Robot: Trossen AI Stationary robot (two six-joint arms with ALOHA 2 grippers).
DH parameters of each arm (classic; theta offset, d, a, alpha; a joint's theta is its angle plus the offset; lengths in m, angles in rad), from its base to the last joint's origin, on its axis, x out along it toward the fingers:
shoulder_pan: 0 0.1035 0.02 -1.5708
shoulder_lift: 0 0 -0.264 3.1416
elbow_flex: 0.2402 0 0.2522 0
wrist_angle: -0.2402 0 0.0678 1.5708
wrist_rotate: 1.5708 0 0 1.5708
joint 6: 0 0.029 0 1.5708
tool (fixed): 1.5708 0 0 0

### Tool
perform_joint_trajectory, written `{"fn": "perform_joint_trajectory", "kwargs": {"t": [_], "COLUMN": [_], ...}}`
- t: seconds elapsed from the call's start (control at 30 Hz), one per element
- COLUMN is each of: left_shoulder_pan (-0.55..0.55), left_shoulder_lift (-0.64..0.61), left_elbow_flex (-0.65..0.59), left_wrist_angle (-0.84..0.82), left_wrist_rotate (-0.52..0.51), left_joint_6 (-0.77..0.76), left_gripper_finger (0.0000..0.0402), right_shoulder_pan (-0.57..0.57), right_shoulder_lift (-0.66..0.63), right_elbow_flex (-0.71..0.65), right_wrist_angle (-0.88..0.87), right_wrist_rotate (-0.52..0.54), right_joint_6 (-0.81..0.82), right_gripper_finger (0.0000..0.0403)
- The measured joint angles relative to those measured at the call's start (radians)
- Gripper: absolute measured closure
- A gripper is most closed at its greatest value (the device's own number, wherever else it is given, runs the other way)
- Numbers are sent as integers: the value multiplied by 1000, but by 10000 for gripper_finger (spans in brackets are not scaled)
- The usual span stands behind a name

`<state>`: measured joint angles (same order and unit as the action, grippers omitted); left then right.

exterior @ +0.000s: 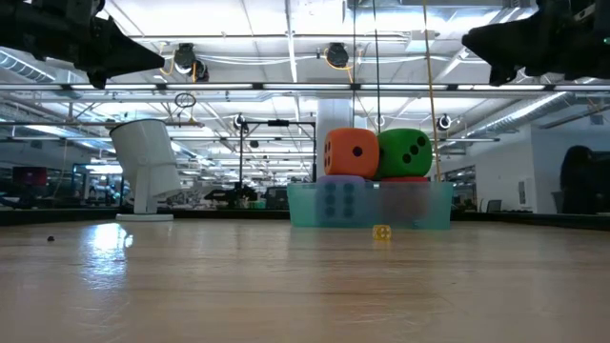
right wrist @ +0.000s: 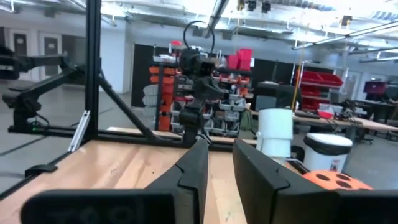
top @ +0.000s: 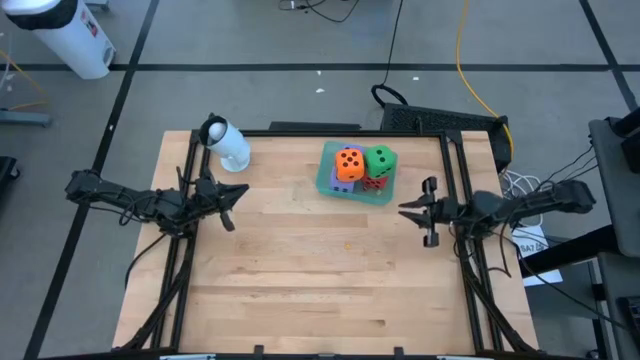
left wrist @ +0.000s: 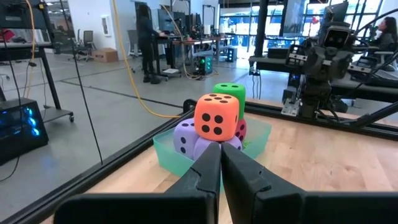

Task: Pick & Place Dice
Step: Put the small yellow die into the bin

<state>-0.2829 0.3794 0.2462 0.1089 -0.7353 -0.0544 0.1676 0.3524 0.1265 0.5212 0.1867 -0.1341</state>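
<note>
A wooden counter (top: 320,270) carries a translucent teal tray (top: 330,186) at its far middle. The dice are piled in it: an orange die (top: 349,163) and a green die (top: 380,160) on top, a red die (top: 374,182) and a purple-blue die (left wrist: 185,137) beneath; a second purple one may sit under them. The left gripper (top: 229,203) hovers left of the tray, fingers together, empty. The right gripper (top: 429,211) hovers right of the tray, fingers narrowly parted, empty. A white cylinder (top: 226,143) stands at the far left.

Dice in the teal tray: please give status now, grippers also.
Left gripper shut, empty, waiting left. Right gripper slightly open, empty, beside translucent teal tray. Orange foam die and green foam die stacked on top. Nothing blocking.
</note>
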Motion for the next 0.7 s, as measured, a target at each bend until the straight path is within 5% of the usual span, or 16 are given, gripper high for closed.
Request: {"fn": "perform_joint_trajectory", "kwargs": {"t": [0.7], "left_shoulder_pan": [0], "left_shoulder_lift": [0], "left_elbow_flex": [0], "left_wrist_angle": [0], "left_wrist_rotate": [0], "left_joint_6": [-3], "left_gripper_finger": [376], "right_shoulder_pan": [285], "right_shoulder_lift": [616], "right_elbow_flex": [317], "right_wrist_angle": [21], "right_wrist_rotate": [374], "right_joint_6": [-202], "right_gripper_finger": [337]}}
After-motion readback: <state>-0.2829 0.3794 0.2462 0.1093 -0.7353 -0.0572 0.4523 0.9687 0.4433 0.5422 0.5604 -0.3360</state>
